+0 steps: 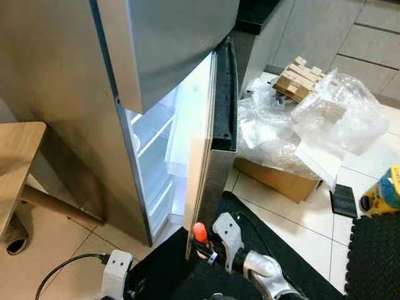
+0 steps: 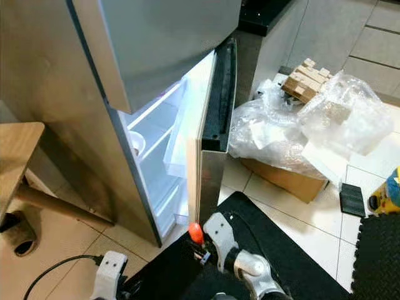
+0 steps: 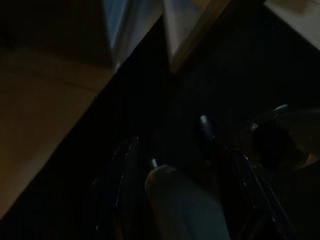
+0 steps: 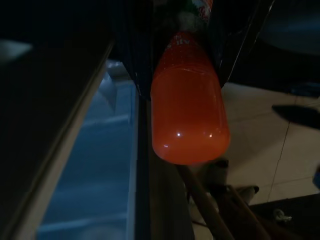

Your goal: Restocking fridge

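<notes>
The steel fridge has its lower door standing partly ajar, with lit white shelves and a white bowl inside. My right gripper is shut on an orange bottle, held low just in front of the door's bottom corner. The right wrist view has the bottle hanging beside the door's edge. My left arm is low on the left. In its dark wrist view the black fingers stand either side of a pale rounded shape I cannot identify.
A wooden table stands left of the fridge, a shoe under it. Right of the door sits a cardboard box heaped with plastic wrap and wooden blocks. A black mat lies underfoot, a yellow toy far right.
</notes>
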